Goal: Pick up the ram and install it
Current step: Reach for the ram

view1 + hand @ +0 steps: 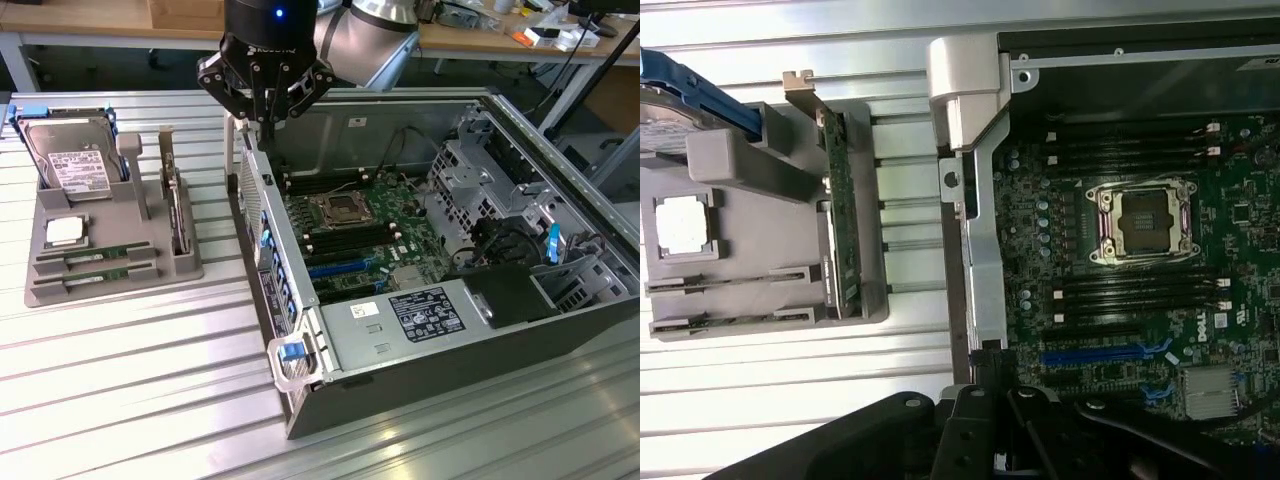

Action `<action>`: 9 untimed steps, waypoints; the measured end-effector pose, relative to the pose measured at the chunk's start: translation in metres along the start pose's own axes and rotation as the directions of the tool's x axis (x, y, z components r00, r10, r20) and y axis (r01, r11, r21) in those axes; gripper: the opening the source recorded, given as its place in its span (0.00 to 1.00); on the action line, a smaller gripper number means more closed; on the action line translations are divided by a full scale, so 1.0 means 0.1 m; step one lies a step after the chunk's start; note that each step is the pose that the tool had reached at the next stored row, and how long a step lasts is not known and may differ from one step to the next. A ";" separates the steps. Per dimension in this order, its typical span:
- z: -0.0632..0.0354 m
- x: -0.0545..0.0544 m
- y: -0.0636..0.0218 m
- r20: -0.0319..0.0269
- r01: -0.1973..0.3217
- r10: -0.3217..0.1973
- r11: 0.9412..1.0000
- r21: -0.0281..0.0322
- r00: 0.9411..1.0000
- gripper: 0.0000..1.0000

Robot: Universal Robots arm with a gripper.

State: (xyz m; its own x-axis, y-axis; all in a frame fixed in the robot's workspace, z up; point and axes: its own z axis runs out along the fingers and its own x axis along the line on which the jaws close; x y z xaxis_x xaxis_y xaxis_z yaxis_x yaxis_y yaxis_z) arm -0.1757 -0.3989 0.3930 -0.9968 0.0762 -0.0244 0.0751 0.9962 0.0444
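Observation:
Two green ram sticks (88, 254) (84, 278) lie flat in the front slots of a grey holder tray (120, 270) at the exterior view's left. In the wrist view the same slots (735, 287) sit at the tray's edge. My black gripper (268, 122) hangs above the open computer case's wall nearest the tray, well away from the sticks. Its fingers are shut with nothing between them. In the wrist view the gripper (1005, 450) is a dark mass over that wall. The motherboard's dark memory slots (1130, 295) flank the processor socket (1140, 222).
The tray also holds a silver hard drive (70, 165), a square processor chip (64, 231) and a green card standing on edge (176, 212). The open case (420, 330) fills the exterior view's right, with cables and drive cages inside. The table is ribbed metal.

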 end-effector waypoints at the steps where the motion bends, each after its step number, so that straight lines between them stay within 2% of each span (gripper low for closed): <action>1: 0.000 0.01 -0.001 0.000 0.000 0.000 1.000 0.000 1.000 0.11; 9: 0.000 0.13 -0.010 0.000 0.000 0.000 1.000 0.000 1.000 0.11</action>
State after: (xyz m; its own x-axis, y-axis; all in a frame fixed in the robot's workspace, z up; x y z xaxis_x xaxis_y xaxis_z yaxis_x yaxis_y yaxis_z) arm -0.1889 -0.3989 0.3927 -0.9968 0.0763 -0.0245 0.0751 0.9962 0.0444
